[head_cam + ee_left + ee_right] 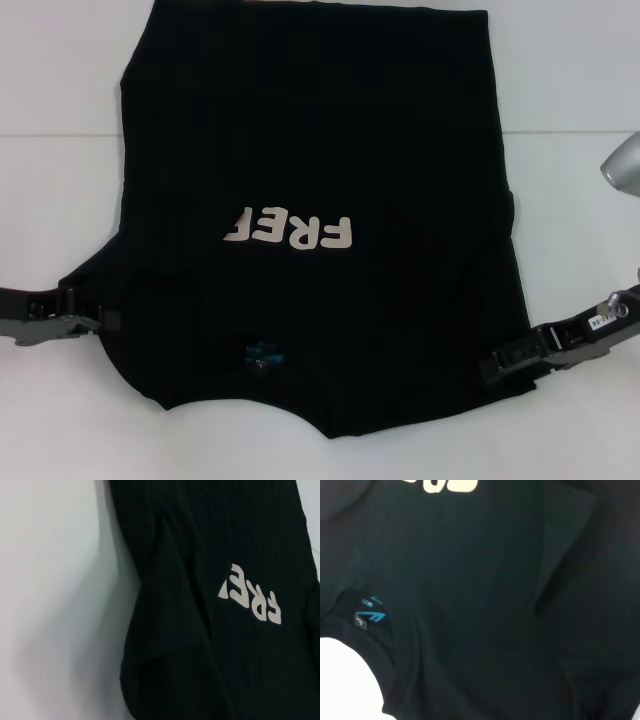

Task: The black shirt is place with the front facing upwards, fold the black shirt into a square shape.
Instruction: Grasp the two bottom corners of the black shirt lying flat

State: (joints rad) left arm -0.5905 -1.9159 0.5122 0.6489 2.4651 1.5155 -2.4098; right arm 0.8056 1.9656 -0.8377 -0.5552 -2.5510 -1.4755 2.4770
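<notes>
Landmark: I place everything by the black shirt [320, 200], which lies flat and covers most of the white table [60, 200].
Left of the shirt: I see bare tabletop here, open for passage, down to the left gripper [105, 318] at the shirt's near left edge.
Right of the shirt: bare tabletop too; the right gripper [500, 362] sits at the near right edge, and a grey metal part [622, 168] juts in further right.
Near side of the shirt: only a thin strip of table.
Over the shirt: I see nothing standing on it.
</notes>
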